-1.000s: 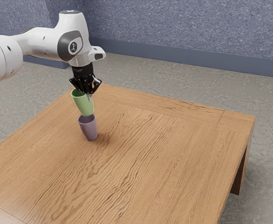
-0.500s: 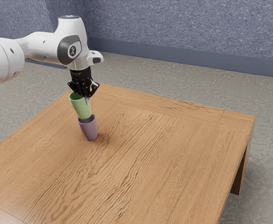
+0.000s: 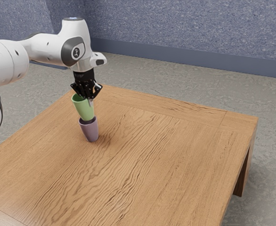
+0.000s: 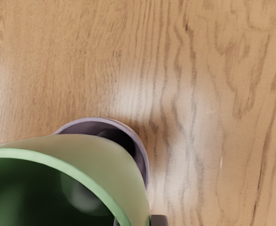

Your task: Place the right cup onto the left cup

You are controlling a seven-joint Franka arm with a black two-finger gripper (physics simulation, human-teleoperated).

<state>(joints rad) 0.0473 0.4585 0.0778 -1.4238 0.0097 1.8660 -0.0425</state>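
Well, end effector [image 3: 90, 99] clamped on green cup [image 3: 85, 110], base at purple cup [image 3: 90, 131] rim, wide tabletop [image 3: 175, 155] around

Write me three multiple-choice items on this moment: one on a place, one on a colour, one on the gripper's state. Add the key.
1. Where is the green cup?
A) On the floor
B) Over the other cup
C) Under the table

2. What colour is the other cup?
A) Purple
B) Yellow
C) Red

3. How is the gripper?
A) Open, away from both cups
B) Shut on the other cup
C) Shut on the green cup

Key:
1 B: the exterior view shows it above the other cup.
2 A: its outer wall is purple.
3 C: its fingers pinch the green wall.
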